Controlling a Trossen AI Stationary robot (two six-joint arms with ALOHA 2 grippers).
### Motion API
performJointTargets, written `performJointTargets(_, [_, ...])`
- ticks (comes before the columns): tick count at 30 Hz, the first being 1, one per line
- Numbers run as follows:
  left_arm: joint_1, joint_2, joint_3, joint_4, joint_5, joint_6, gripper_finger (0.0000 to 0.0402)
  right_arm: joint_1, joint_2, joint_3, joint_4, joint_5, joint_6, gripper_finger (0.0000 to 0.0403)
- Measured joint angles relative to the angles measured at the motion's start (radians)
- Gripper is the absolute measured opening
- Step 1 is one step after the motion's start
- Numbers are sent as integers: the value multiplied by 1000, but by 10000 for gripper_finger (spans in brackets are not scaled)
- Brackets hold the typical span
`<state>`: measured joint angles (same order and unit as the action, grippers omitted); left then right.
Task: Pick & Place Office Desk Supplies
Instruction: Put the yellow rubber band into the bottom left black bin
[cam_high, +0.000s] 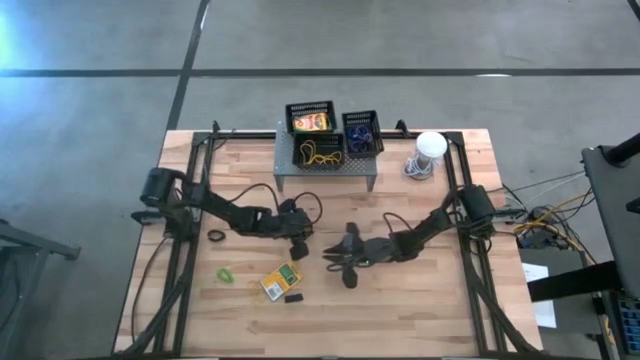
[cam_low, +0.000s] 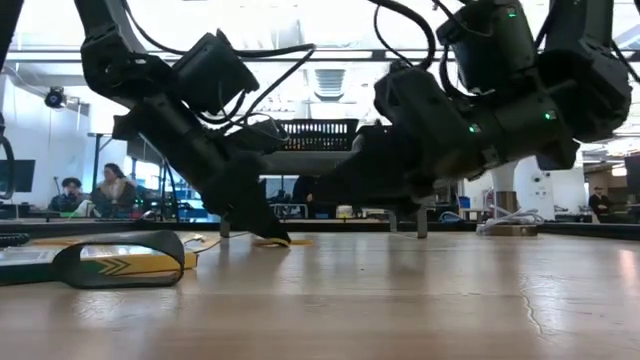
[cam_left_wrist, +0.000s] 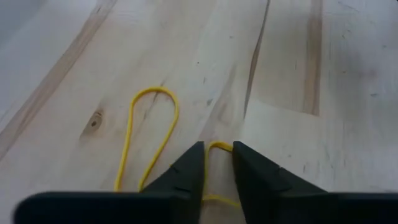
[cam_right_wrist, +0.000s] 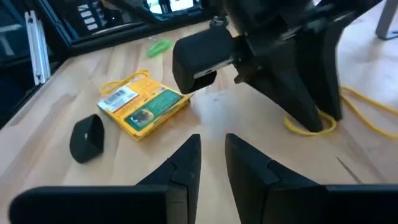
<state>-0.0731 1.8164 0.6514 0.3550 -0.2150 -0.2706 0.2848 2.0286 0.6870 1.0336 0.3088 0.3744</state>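
Note:
A yellow rubber band (cam_left_wrist: 152, 124) lies flat on the wood, also seen in the right wrist view (cam_right_wrist: 311, 127). My left gripper (cam_left_wrist: 217, 152) points down at it with its tips at the table (cam_high: 298, 243), fingers narrowly apart around one small loop of the band. My right gripper (cam_right_wrist: 212, 146) hovers just to the right (cam_high: 335, 258), narrowly open and holding nothing. A yellow-orange crayon box (cam_high: 281, 281) lies flat nearer the front, with a tiny black loop (cam_high: 294, 297) beside it. A green band (cam_high: 226, 273) and a black band (cam_high: 216, 236) lie to the left. My left gripper comes from above, pointing down, and straddles a small end loop of the yellow band (cam_left_wrist: 219, 145). The loop's arch reaches the inner side of both fingers (cam_left_wrist: 193, 165). The band lies slack on the table. Whether it is pinched, I cannot tell.
Three black lattice baskets (cam_high: 310, 120) (cam_high: 362, 132) (cam_high: 320, 152) sit on the grey perforated shelf (cam_high: 325, 168) at the far edge; they hold a crayon box and bands. A white round object with a cord (cam_high: 430, 148) stands far right. People sit beyond the table (cam_low: 110, 190).

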Motion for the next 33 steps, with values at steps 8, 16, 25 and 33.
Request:
performJointTargets(8, [-1,-28,-2,-30,28,-18,6,0,-1,-8,-5,4,0,69])
performJointTargets(16, [-13,-138,-4,-125,30,-19,2,0,-1,-9,-5,4,0,66])
performJointTargets(25, [-41,-347,-2,-100,6,11,1,0,-1,-9,-5,4,-9,63])
performJointTargets(33, [40,-449,116,-90,-88,171,0,-2,-1,-6,-5,5,-19,64])
